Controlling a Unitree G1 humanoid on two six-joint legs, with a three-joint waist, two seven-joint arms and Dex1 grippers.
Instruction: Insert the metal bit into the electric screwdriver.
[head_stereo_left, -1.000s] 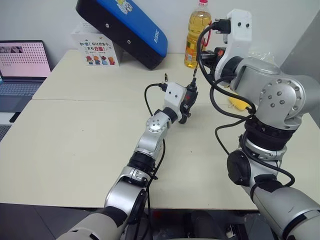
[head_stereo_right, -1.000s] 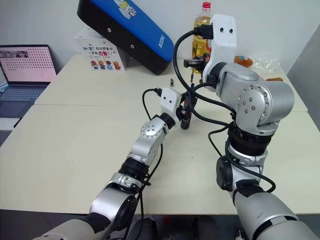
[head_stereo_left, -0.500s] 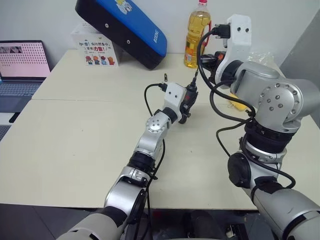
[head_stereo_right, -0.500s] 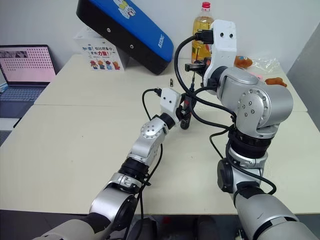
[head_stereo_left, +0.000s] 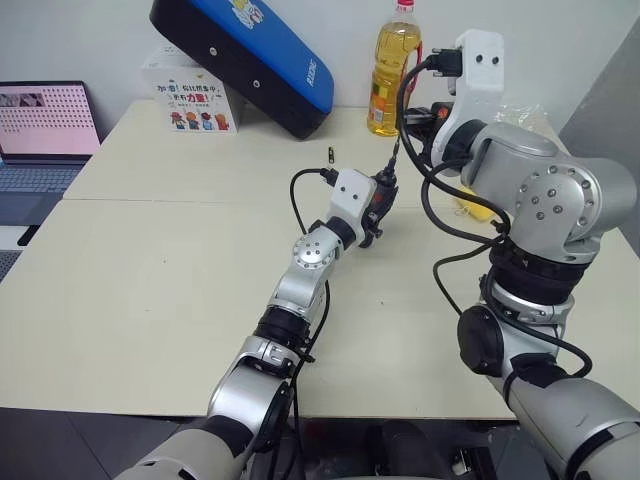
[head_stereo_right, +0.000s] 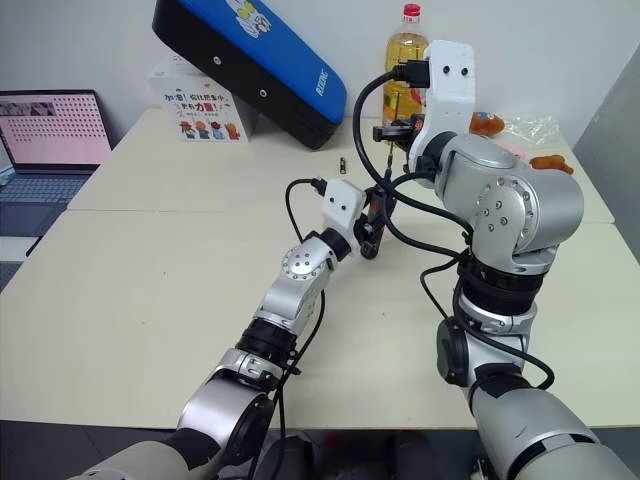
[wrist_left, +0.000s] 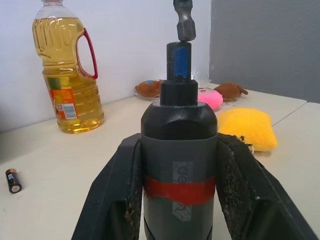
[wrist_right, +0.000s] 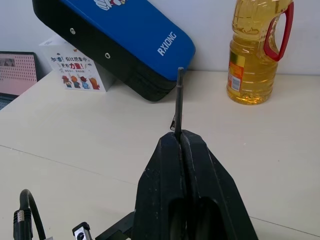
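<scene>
My left gripper (head_stereo_left: 378, 208) is shut on the electric screwdriver (wrist_left: 179, 150), a black cylinder with a red band held between the two fingers (wrist_left: 117, 190). Its narrow blue-marked tip (wrist_left: 178, 62) points up and forward. My right gripper (wrist_right: 180, 136) hangs above it, shut on the metal bit (wrist_right: 178, 97), a thin dark rod. The bit (head_stereo_left: 396, 150) slants down toward the screwdriver. In the left wrist view the bit's lower end (wrist_left: 184, 21) sits just above the tip, with a small gap between them.
A bottle of yellow oil (head_stereo_left: 392, 70) stands behind the grippers. A blue-and-black case (head_stereo_left: 245, 55) leans on a printed box (head_stereo_left: 190, 95) at the back left, beside a laptop (head_stereo_left: 45, 130). A small battery (head_stereo_left: 330, 153) lies on the table. A yellow sponge (wrist_left: 247, 127) and soft toys (wrist_left: 205, 95) lie to the right.
</scene>
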